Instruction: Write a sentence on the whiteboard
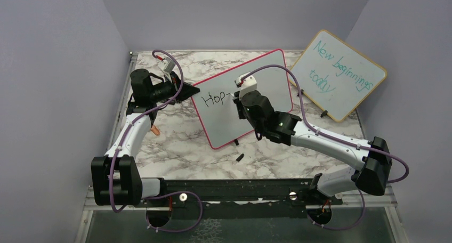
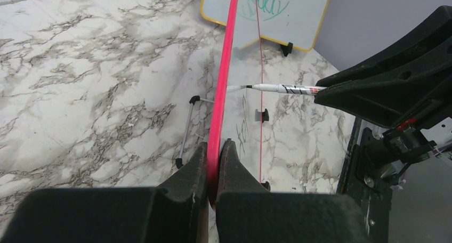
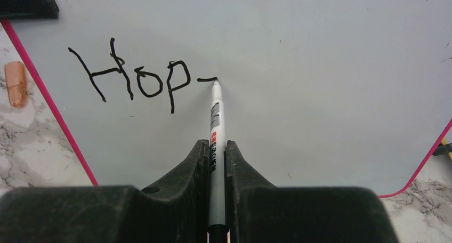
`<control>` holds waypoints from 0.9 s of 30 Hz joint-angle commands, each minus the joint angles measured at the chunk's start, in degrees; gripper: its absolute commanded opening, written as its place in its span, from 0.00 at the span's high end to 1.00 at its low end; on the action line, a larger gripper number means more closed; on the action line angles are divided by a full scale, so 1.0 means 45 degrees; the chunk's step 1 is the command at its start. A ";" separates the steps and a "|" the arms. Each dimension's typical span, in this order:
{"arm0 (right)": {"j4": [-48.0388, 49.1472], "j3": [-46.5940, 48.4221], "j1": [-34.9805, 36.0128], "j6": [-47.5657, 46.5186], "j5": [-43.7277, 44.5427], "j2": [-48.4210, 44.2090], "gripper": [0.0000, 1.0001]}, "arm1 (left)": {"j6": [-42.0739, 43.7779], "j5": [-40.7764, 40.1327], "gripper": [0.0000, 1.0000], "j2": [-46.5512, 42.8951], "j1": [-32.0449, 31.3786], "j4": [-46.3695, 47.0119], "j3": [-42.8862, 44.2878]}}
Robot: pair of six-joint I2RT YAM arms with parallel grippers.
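The whiteboard (image 1: 266,88), white with a thin pink-red frame, stands tilted on the marble table. My left gripper (image 1: 187,92) is shut on its left edge (image 2: 219,115), one finger on each face. My right gripper (image 3: 216,147) is shut on a white marker (image 3: 216,120). The marker's black tip touches the board at the end of a short stroke. The sentence (image 3: 138,78) reads "Hop" in black, followed by that short stroke. The marker (image 2: 280,88) also shows side-on in the left wrist view, tip against the board.
A second, wood-framed board (image 1: 338,75) with teal writing leans at the back right. A small orange piece (image 1: 155,130) lies on the table left of the whiteboard. A small black cap-like piece (image 1: 240,158) lies in front of the board. Purple walls close in on both sides.
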 commanded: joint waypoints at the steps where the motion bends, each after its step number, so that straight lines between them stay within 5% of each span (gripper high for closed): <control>1: 0.0460 0.0070 -0.0184 -0.0134 0.0328 0.0120 0.99 | 0.1973 -0.0511 1.00 0.0438 -0.0303 -0.1456 -0.0407; 27: 0.0844 0.0298 -0.0184 -0.0429 -0.1155 0.0218 0.99 | 0.1973 -0.0546 1.00 0.0449 -0.0303 -0.1460 -0.0406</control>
